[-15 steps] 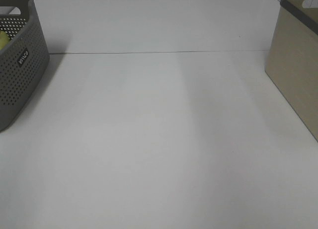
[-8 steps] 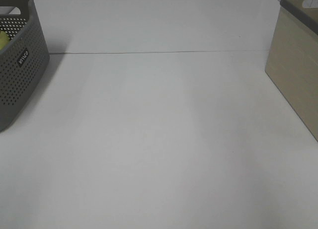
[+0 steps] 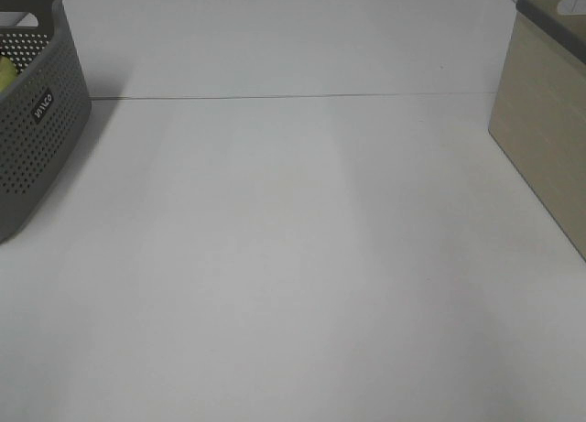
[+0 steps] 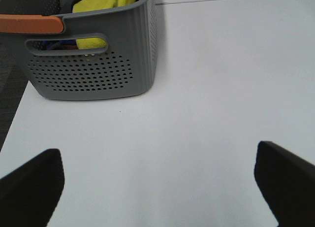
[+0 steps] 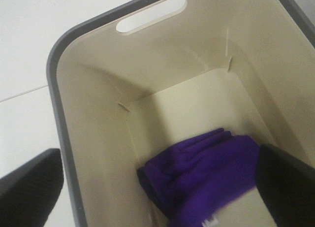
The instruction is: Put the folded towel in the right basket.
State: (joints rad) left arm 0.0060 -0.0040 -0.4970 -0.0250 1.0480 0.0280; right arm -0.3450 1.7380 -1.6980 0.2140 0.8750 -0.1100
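Observation:
A folded purple towel (image 5: 206, 173) lies on the floor of the beige right basket (image 5: 98, 89), seen from above in the right wrist view. My right gripper (image 5: 157, 187) hangs over the basket's opening with its jaws wide apart, and the dark fingertips (image 5: 29, 185) touch nothing. The beige basket (image 3: 545, 138) stands at the right edge of the exterior high view, where its inside is hidden. My left gripper (image 4: 157, 187) is open and empty above the white table, near the grey basket (image 4: 93, 64). Neither gripper shows in the exterior high view.
The grey perforated basket (image 3: 37, 120) stands at the table's left edge and holds yellow cloth (image 4: 106, 0) and dark and blue cloths. The white table (image 3: 293, 257) lies between the two baskets.

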